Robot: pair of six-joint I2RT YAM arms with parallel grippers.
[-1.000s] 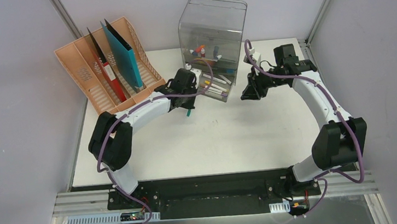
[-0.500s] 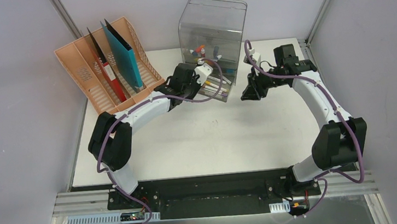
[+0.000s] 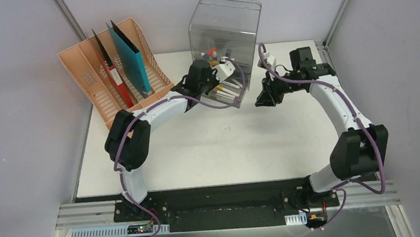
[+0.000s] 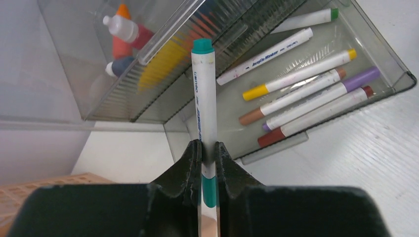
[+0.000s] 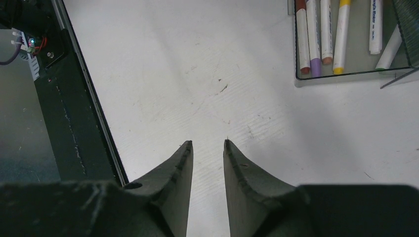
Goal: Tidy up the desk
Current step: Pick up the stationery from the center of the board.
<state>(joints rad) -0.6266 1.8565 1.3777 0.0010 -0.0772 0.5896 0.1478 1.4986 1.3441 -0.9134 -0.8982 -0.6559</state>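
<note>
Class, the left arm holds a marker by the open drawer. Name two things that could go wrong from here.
The left pincer grips the teal marker near one end, so it might pivot or slip. Its cap looks close to the upper drawer front and could knock it before reaching the open drawer.

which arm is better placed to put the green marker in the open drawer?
Left. The left gripper is shut on the green marker at the open drawer. The right gripper is open and empty over the desk beside it.

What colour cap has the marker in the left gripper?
Teal, on the marker cap; clearest in left wrist view.
</note>
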